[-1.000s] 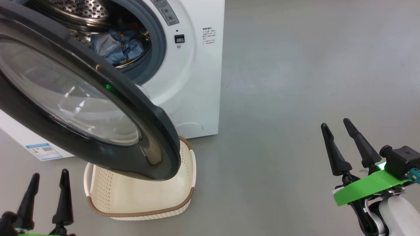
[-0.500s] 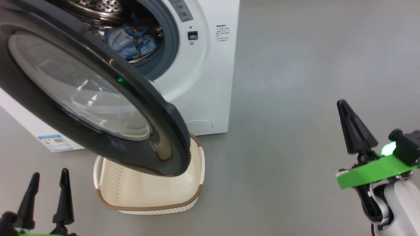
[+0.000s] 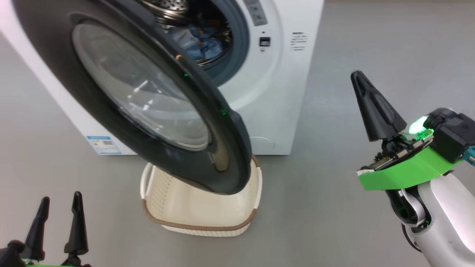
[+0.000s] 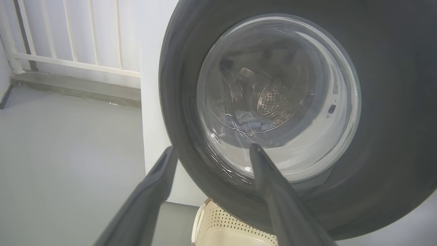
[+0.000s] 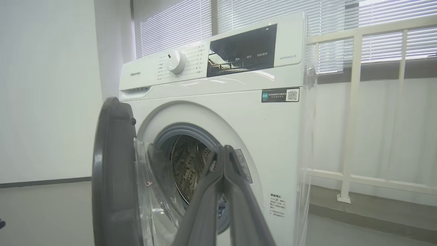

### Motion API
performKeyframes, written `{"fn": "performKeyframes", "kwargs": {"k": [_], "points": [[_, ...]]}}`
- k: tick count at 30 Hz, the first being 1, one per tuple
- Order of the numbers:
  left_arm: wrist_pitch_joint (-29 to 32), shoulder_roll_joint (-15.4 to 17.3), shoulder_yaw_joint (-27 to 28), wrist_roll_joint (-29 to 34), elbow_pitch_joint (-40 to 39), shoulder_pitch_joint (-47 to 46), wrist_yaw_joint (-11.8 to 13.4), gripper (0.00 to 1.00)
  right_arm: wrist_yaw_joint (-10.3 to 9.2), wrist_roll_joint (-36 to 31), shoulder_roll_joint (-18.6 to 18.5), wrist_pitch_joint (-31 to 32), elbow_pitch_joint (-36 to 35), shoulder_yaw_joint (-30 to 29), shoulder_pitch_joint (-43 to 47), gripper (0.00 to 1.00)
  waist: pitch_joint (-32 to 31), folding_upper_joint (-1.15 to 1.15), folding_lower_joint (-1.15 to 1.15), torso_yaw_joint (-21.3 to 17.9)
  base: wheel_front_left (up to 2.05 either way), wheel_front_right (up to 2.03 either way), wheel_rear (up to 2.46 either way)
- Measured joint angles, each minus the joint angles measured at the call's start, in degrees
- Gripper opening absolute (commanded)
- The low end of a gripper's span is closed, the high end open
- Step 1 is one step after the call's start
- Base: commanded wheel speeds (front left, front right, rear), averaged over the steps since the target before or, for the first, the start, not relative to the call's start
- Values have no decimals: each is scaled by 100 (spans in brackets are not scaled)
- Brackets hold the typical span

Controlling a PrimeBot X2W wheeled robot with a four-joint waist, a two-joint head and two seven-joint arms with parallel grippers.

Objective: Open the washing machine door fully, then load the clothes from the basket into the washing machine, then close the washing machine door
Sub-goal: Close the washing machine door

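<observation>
The washing machine door (image 3: 148, 111) hangs open at ten o'clock, with the basket (image 3: 193, 218) on the floor under its lower edge at six. The clothes (image 3: 200, 40) lie inside the washing machine (image 3: 282, 111) at twelve. The left gripper (image 3: 61, 196), at seven, is spread. The right gripper (image 3: 358, 76), at three, is pressed together on nothing.

Black tapered fingers (image 3: 375, 111), green bracket (image 3: 404, 173), white forearm (image 3: 443, 218), perhaps a teal plug (image 3: 470, 152).

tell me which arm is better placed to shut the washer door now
Probably left: the left gripper sits open facing the outer face of the washing machine door; the right gripper, shut, is on its drum side.
</observation>
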Motion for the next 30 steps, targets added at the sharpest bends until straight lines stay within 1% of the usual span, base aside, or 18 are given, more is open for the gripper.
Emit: {"fn": "performKeyframes", "kwargs": {"k": [5,11,13,18,23,30], "points": [[0,-5,-36,0,67,4,0,100,0,-24,7,-1,-303,224,-168,0,-51,0,0,254,0,0,0],[0,-5,-63,0,108,4,0,100,0,-27,22,-14,-608,771,-395,0,-120,0,0,589,0,0,0],[0,-19,-109,0,134,4,0,100,1,-25,35,-19,-615,1071,-487,0,-154,0,0,718,0,0,0],[0,-91,-149,0,164,4,0,100,1,-23,63,-19,-614,1412,-496,0,-216,0,0,928,0,0,0],[0,-92,-154,0,180,7,0,100,1,-8,89,-18,-606,1724,-498,0,-273,0,0,1128,0,0,0],[0,-91,-193,-1,197,9,0,100,1,63,55,-18,-219,2206,-494,0,-325,0,0,1348,0,0,0]]}}
